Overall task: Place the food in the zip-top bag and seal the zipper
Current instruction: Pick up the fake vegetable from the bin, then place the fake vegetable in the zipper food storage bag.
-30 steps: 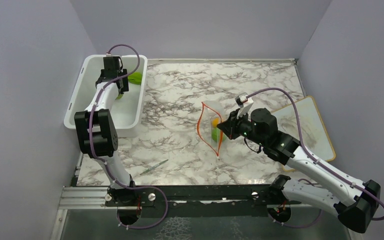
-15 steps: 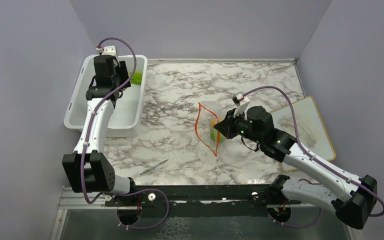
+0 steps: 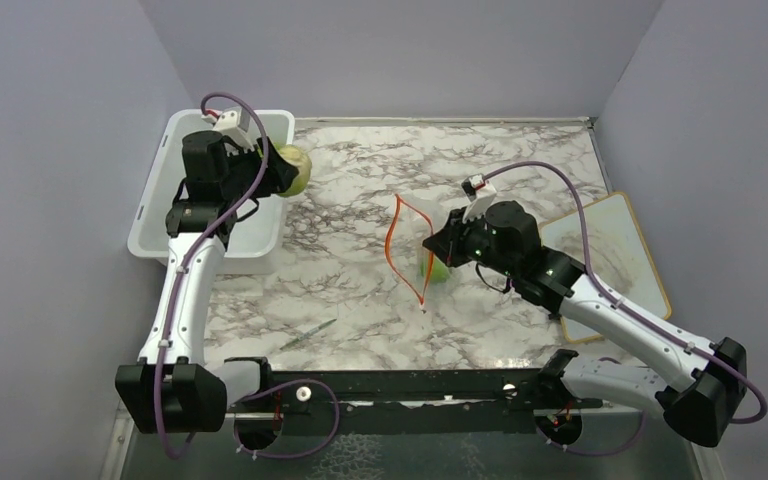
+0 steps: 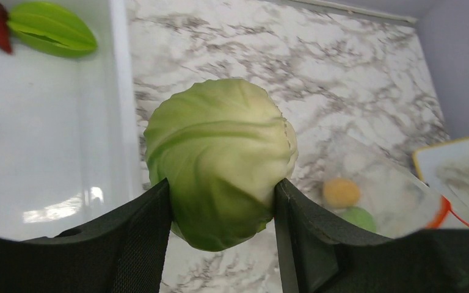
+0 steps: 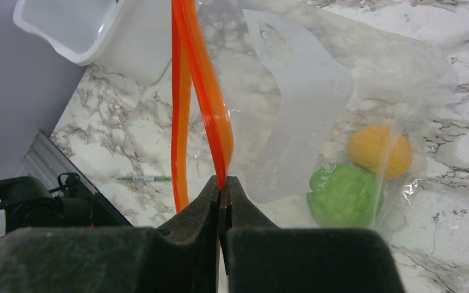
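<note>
Cabbage (image 4: 220, 134) lifted in left hand (image 4: 220, 183), right hand (image 5: 221, 183) pinching zipper (image 5: 204, 79), bag (image 5: 372, 73) mouth facing left

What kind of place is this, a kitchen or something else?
Probably a robot test cell: plain grey walls box in a marble-patterned tabletop, and the left arm and right arm are bolted to a metal rail at its near edge.

Cabbage ball (image 4: 220, 159) aloft; zip-top bag (image 5: 305, 79) open, fruits (image 5: 345, 195) inside.
</note>
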You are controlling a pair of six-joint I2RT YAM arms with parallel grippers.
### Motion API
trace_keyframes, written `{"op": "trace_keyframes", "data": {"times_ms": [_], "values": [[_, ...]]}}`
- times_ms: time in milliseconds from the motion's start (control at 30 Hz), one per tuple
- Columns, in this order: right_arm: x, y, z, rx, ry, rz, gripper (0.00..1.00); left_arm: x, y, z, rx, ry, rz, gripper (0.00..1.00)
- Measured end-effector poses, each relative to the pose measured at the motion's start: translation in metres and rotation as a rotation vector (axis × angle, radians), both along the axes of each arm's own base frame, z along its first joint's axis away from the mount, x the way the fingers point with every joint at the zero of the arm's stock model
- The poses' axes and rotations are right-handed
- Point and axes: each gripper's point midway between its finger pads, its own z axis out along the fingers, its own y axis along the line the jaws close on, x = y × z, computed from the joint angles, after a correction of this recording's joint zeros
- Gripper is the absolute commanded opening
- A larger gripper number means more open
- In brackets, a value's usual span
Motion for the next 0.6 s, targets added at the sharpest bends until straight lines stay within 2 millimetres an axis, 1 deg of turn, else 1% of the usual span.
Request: {"op": "trace_keyframes", "data": {"times_ms": [133,233,367,500,600], "values": [[0.005,0.004,-0.006,-0.003,0.025,-0.013,0.01,-0.023,-0.041,-0.007,-0.117,0.047,-0.157,0.19],[0.008,0.008,-0.01,-0.005,0.042,-0.018,0.01,-0.041,-0.067,-0.011,-0.183,0.083,-0.257,0.19],[0.01,0.011,-0.012,0.007,0.056,-0.025,0.01,-0.063,-0.089,-0.01,-0.263,0.119,-0.361,0.19],[0.013,0.015,-0.01,0.03,0.061,-0.032,0.01,-0.08,-0.103,-0.003,-0.327,0.133,-0.434,0.19],[0.016,0.019,-0.009,0.037,0.063,-0.031,0.01,-0.094,-0.114,-0.004,-0.36,0.134,-0.483,0.19]]}}
